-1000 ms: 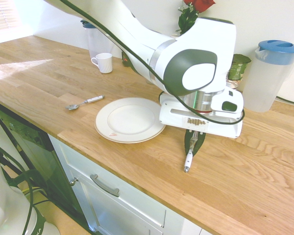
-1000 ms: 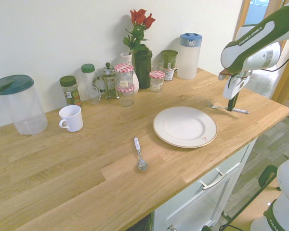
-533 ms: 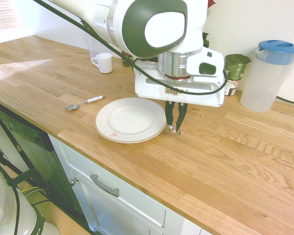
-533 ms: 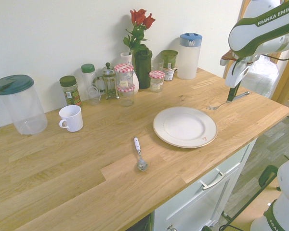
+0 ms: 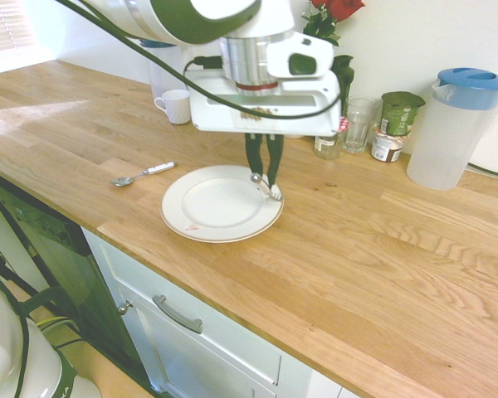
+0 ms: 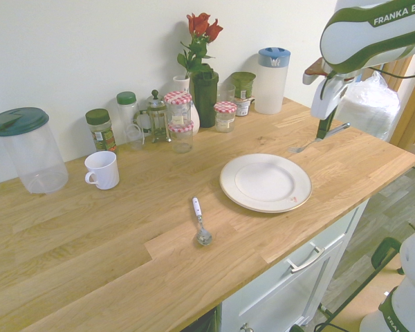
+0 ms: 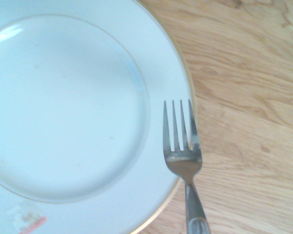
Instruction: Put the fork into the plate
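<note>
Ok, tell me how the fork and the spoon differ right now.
The fork is off the counter, shut in the gripper; the spoon lies flat on the wood, untouched. The fork hangs tilted, its tines seen over the plate's rim in the wrist view; the spoon rests clear of the plate. The fork ends in tines, the spoon in a rounded bowl. Both have a silver metal working end.
</note>
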You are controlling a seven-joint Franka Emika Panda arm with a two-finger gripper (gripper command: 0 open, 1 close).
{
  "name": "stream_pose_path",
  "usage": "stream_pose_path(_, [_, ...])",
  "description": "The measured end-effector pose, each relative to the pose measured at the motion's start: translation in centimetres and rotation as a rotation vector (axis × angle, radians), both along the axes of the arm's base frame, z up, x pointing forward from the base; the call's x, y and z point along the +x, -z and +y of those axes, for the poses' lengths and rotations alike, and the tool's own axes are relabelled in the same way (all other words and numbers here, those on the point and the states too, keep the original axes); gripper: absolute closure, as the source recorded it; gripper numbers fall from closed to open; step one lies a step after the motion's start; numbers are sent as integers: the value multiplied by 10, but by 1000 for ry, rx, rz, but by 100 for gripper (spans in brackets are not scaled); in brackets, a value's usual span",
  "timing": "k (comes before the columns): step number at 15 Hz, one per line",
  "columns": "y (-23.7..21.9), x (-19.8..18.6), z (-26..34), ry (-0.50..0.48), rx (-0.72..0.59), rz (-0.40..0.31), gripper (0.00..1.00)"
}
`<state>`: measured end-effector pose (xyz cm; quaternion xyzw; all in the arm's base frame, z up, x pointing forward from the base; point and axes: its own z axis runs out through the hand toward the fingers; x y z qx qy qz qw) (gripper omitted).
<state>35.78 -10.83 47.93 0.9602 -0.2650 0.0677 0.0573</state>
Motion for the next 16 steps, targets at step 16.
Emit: stream_pose_path(16, [51, 60, 72, -66, -27, 86, 100])
